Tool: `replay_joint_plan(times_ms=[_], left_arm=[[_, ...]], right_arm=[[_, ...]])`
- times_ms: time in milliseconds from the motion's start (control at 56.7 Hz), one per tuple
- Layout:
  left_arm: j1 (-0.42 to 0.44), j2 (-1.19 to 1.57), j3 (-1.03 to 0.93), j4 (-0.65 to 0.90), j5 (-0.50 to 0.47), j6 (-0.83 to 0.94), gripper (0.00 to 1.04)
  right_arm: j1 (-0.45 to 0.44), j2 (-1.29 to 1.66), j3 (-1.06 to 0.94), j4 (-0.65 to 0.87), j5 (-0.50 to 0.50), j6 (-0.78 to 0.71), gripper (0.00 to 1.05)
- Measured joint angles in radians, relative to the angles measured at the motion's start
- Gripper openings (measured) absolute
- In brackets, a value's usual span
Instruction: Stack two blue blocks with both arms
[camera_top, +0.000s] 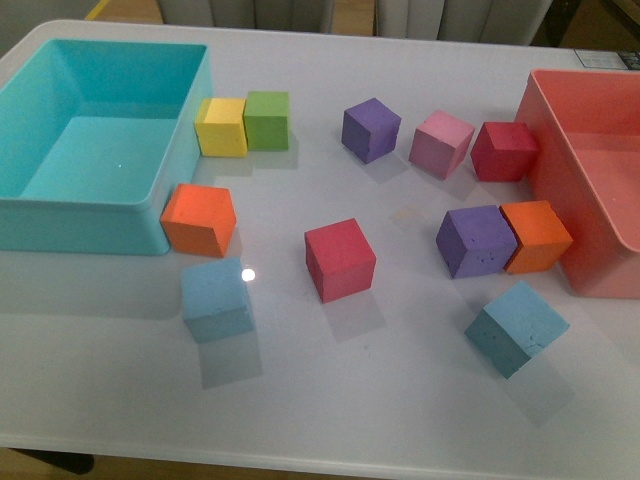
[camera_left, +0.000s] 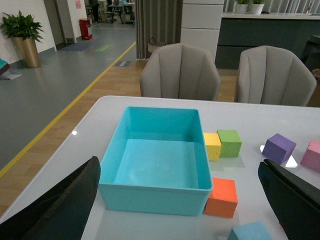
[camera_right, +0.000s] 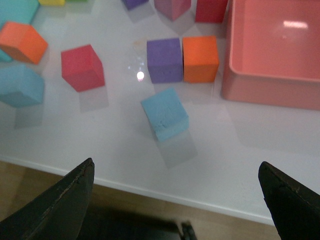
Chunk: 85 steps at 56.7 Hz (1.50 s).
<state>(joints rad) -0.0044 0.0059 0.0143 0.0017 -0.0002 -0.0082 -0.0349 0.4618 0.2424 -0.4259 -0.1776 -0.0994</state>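
Two light blue blocks lie apart on the white table. One blue block (camera_top: 216, 298) sits front left, just below an orange cube; its corner shows in the left wrist view (camera_left: 250, 232). The other blue block (camera_top: 516, 327) sits front right, turned at an angle, and shows in the right wrist view (camera_right: 165, 113); the first shows there too (camera_right: 21, 85). Neither arm shows in the front view. My left gripper (camera_left: 182, 205) is open and empty, high over the table's left edge. My right gripper (camera_right: 177, 200) is open and empty, above the table's front edge.
A turquoise bin (camera_top: 60, 215) stands at the back left, a pink bin (camera_top: 560, 190) at the right. Orange (camera_top: 198, 220), red (camera_top: 340, 259), purple (camera_top: 476, 240), orange (camera_top: 536, 236), yellow (camera_top: 222, 127), green (camera_top: 267, 120), purple (camera_top: 371, 129), pink (camera_top: 441, 143) and dark red (camera_top: 503, 151) cubes lie between. Two chairs (camera_left: 180, 72) stand behind the table.
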Motion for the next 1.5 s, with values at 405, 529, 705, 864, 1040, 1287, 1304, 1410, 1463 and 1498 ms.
replay_joint_plan(times_ms=[405,529,705,864,1040,1287,1304,1410,1463,1498], left_arm=[[0.000,0.000,0.000,0.000,0.000,0.000,0.96],[0.000,0.000,0.000,0.000,0.000,0.000,0.96],[0.000,0.000,0.000,0.000,0.000,0.000,0.96],[0.000,0.000,0.000,0.000,0.000,0.000,0.96],[0.000,0.000,0.000,0.000,0.000,0.000,0.96],[0.000,0.000,0.000,0.000,0.000,0.000,0.96],[0.000,0.000,0.000,0.000,0.000,0.000,0.96],[0.000,0.000,0.000,0.000,0.000,0.000,0.96],[0.000,0.000,0.000,0.000,0.000,0.000,0.96],[0.000,0.000,0.000,0.000,0.000,0.000,0.96]], right_arm=[[0.087,0.918,0.148,0.476,0.085,-0.286,0.96],[0.109,1.130,0.230,0.505,0.103,-0.332,0.96],[0.144,1.277,0.308,0.529,0.117,-0.369,0.96],[0.166,1.415,0.383,0.559,0.150,-0.371,0.96],[0.183,1.497,0.433,0.568,0.156,-0.340,0.96],[0.212,1.574,0.494,0.587,0.161,-0.303,0.96],[0.213,1.580,0.498,0.589,0.161,-0.300,0.96],[0.218,1.611,0.517,0.590,0.168,-0.291,0.96],[0.218,1.625,0.524,0.591,0.173,-0.288,0.96],[0.218,1.635,0.529,0.594,0.175,-0.285,0.96]])
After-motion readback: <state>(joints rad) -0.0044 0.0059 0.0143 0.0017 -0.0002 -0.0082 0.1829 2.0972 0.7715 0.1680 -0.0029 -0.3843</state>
